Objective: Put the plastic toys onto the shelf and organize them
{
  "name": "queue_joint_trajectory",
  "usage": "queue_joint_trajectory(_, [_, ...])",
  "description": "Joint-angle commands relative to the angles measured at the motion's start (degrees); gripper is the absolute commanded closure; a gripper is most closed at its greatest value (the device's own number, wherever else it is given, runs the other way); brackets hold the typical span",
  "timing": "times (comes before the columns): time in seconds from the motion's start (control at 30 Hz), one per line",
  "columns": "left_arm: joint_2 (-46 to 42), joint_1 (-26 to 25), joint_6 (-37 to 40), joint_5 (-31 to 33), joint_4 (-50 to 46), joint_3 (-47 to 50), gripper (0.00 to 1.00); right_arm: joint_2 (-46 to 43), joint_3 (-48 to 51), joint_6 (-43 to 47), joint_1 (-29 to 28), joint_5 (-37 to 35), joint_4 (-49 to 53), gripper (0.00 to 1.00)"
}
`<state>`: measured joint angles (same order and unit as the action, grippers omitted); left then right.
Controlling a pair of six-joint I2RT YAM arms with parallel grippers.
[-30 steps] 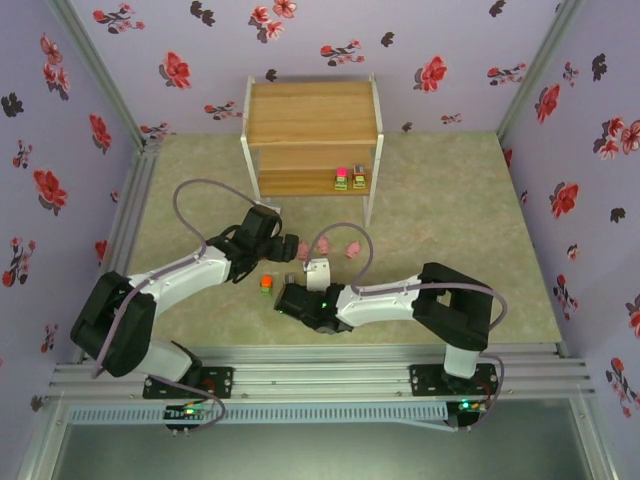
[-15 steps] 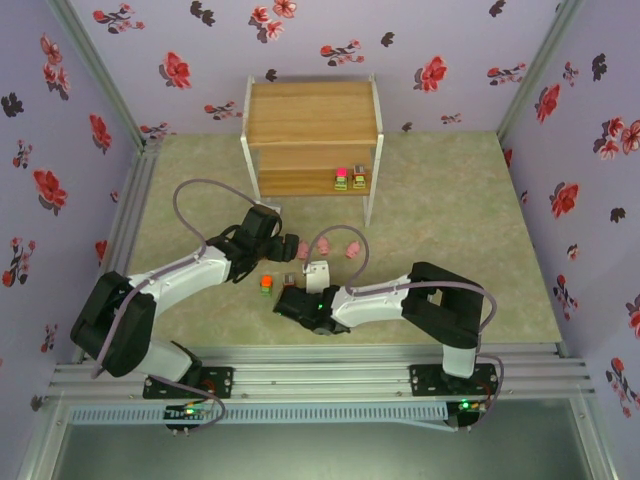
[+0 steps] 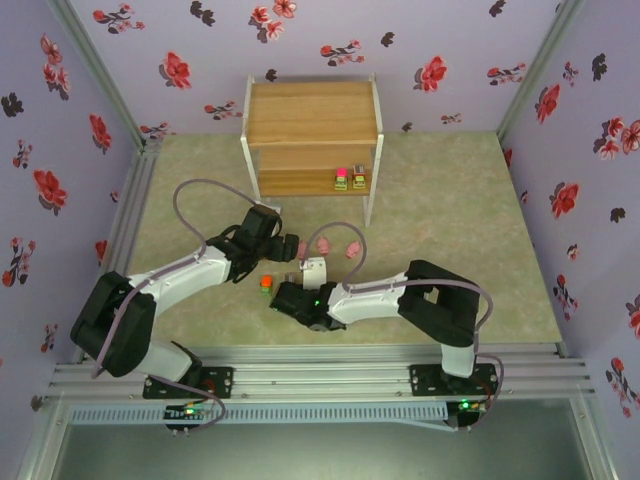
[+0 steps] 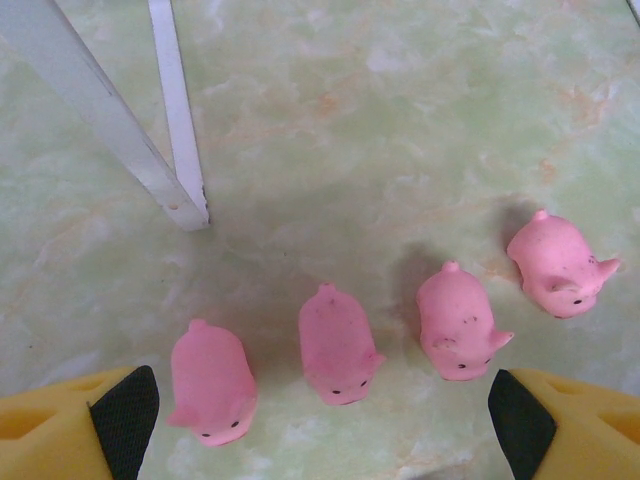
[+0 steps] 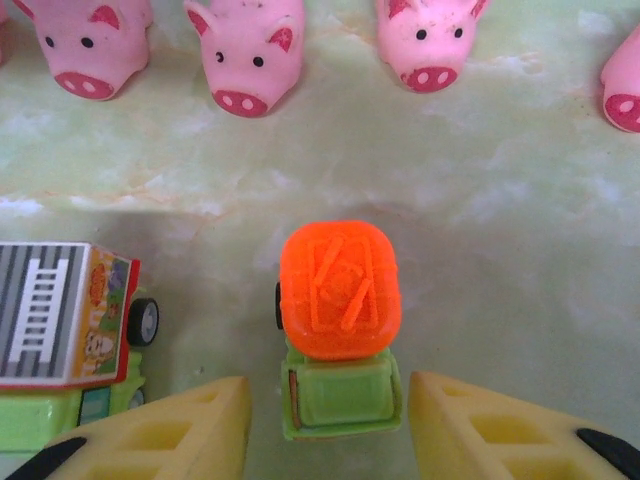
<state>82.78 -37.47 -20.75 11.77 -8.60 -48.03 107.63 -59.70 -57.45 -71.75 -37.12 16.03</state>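
Shelf [image 3: 312, 130] at far side of table [image 3: 450, 220]; two blocky toys [image 3: 340, 180] on its lower tier.
Left wrist: left gripper [image 4: 322, 415] spread wide, empty, above four pink pigs [image 4: 335, 345].
Right wrist: right gripper [image 5: 335, 430] narrowed, straddling orange-topped toy [image 5: 340, 300] at its green base; slim gaps both sides, no grip.

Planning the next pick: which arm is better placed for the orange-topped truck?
Right: the right pincer straddles the orange-topped truck, a finger on each side; the left pincer hangs open over the pink pigs.
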Motion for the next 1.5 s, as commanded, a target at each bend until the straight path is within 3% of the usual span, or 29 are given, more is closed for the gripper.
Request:
queue_joint_trajectory(0.0, [-0.47, 0.46, -0.87, -0.43, 0.72, -0.13, 0.1, 1.52, -1.59, 0.33, 0.68, -1.94, 0.09, 0.77])
queue_joint_trajectory(0.9, [-0.32, 0.47, -0.95, -1.06, 1.0, -0.14, 0.1, 0.3, 0.8, 0.32, 1.66, -2.16, -0.88, 0.98])
queue_joint_trajectory(1.47, [-1.15, 0.4, -0.78, -3.13, 2.66, 0.65, 0.1, -9.73, 2.92, 1.97, 2.01, -6.35, 5.42, 1.0])
